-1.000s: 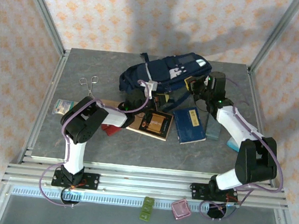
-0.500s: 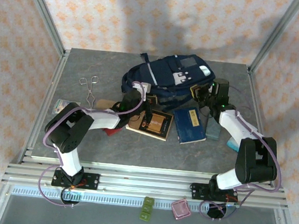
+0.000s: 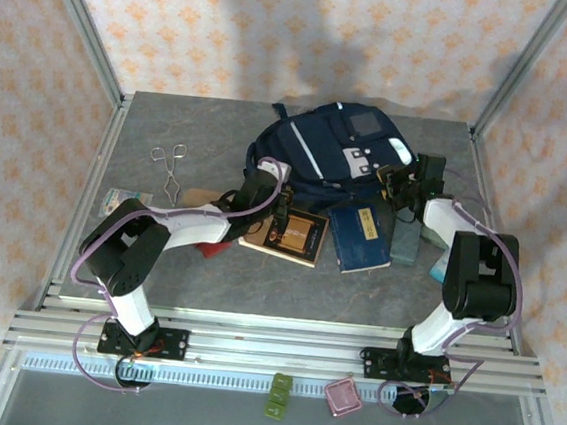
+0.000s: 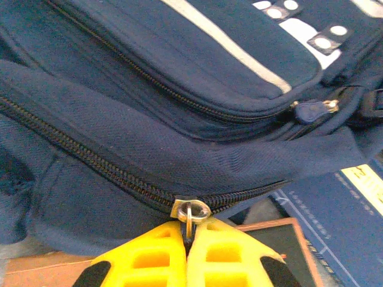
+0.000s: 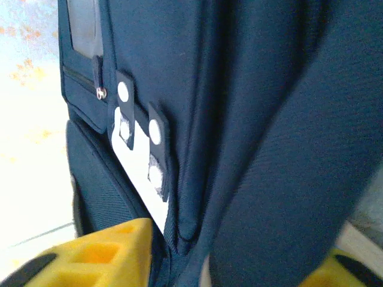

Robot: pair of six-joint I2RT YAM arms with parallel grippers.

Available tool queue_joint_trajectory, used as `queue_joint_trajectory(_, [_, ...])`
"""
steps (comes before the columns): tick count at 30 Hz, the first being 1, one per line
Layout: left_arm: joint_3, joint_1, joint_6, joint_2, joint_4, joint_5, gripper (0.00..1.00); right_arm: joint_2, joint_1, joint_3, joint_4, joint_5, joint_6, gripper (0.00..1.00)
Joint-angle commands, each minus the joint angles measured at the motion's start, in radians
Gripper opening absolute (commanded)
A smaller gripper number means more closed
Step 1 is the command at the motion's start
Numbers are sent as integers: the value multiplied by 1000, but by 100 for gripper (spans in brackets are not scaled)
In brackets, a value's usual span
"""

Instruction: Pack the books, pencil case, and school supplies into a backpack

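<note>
The navy backpack (image 3: 330, 142) stands bulging at the back centre of the table. My left gripper (image 3: 281, 194) sits at its near side, shut on the metal zipper pull (image 4: 190, 213) of the main zip; in the left wrist view the gripper (image 4: 188, 230) is pinched tight on it. My right gripper (image 3: 397, 179) is at the backpack's right side, and in the right wrist view it (image 5: 236, 254) is open with backpack fabric (image 5: 269, 149) between the jaws. The tan-brown book (image 3: 287, 233) and the dark blue book (image 3: 359, 237) lie flat in front. A red square item (image 3: 210, 248) peeks out under my left arm, with a tan case (image 3: 198, 197) behind it.
Metal forceps (image 3: 172, 167) and a small packet (image 3: 116, 199) lie at the left. A grey flat item (image 3: 404, 242) and a teal one (image 3: 442, 270) lie under my right arm. Frame posts stand at the back corners.
The backpack has risen from lying low to standing taller and shifted right. My right gripper has opened and moved right. My left gripper stayed shut on the zipper pull and followed.
</note>
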Motion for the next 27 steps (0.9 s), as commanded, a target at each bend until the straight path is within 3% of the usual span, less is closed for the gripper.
queue_joint_trajectory(1, [64,-34,28,11,-17,-35,0,-56,18,48,-56,-24,-74,50])
queue_joint_trajectory(8, [103,-46,12,21,-21,-25,0,-315,61,-115,-165,-6,-47,62])
queue_joint_trajectory(12, [113,-53,12,21,-21,-12,0,-396,118,-243,-66,-71,55,66])
queue_joint_trajectory(19, [117,-72,14,10,-40,-2,0,-328,256,-298,101,-130,183,67])
queue_joint_trajectory(27, [112,-123,30,-17,-53,12,0,-139,309,-221,271,-49,239,64])
